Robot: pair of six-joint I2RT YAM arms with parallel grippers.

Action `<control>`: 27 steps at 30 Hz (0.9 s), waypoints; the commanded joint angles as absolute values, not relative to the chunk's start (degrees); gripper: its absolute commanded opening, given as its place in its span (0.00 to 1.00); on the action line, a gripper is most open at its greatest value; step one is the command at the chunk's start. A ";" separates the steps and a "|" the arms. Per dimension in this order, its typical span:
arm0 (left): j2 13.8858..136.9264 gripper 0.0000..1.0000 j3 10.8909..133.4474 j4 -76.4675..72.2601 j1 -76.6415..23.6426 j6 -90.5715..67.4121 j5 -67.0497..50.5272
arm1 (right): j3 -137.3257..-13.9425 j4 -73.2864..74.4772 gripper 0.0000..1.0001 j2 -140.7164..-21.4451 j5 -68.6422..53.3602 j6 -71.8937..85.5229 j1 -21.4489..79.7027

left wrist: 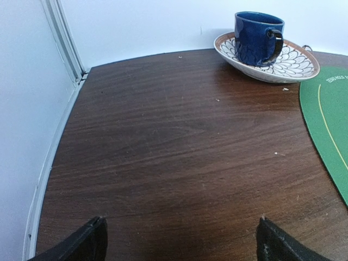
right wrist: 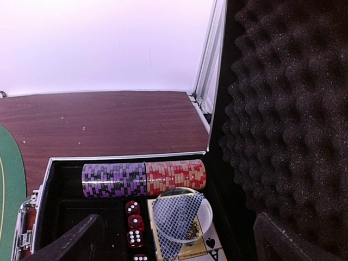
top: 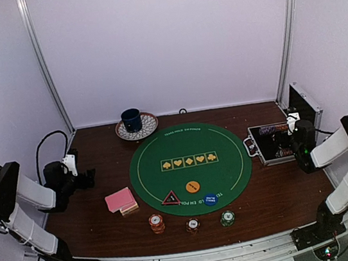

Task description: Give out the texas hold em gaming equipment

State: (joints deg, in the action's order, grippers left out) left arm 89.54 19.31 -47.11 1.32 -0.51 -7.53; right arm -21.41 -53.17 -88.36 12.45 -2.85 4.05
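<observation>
On the round green felt mat (top: 163, 148) at the middle of the tabletop (top: 98, 147), some of the Texas hold 'em kit is laid out. An orange button (top: 193, 186), a blue button (top: 210, 199) and a red-rimmed black triangle (top: 171, 199) sit on the mat's near part. A stack of pink-backed cards (top: 120, 200) lies just off its left edge. Three short chip stacks, orange (top: 156, 222), red (top: 193, 224) and green (top: 227, 217), stand in a row on the bare wood in front of it.

More stock waits in the open case (top: 258, 151) at the right of the mat. The right wrist view shows a row of purple chips (right wrist: 113, 179) and a row of red chips (right wrist: 175, 175) on edge, red dice (right wrist: 134, 223) and a clear disc (right wrist: 179, 215) over a blue-backed deck.

The right end effector (right wrist: 176, 231) hangs over that case with its fingers spread wide and nothing between them. The left end effector (top: 85, 179) sits equally wide and empty above bare wood at the left, well apart from the cards. A dark blue mug (top: 131, 119) on a patterned plate (top: 148, 129) stands at the far edge, outside the game.

No item is in hand, and both arms are moving. For another pick-up, the right would need to drop straight down and straddle a slice of chips without dragging the whole row. The left would need to swing inward to the cards.
</observation>
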 commanded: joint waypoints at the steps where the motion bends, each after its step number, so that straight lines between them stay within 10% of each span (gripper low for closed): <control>1: 87.79 0.98 21.74 -46.72 1.09 0.36 -9.39 | -26.43 -40.82 1.00 -81.23 14.97 -4.66 6.33; 12: 79.54 0.98 43.79 0.20 1.33 4.25 -8.32 | -39.17 -8.46 1.00 -67.64 13.43 -0.90 13.74; 22: 75.75 0.98 56.67 25.57 4.17 4.92 -10.16 | -53.49 5.37 1.00 -73.74 -11.94 21.81 13.87; 27: 77.52 0.98 61.96 37.24 4.63 8.34 -10.39 | -61.47 18.43 0.99 -80.44 -6.67 12.26 29.93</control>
State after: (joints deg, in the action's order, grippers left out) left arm 76.60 58.22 25.30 3.90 4.91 -9.69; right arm -57.30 5.63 -76.73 -4.99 15.77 19.03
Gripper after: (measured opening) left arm 0.976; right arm 0.995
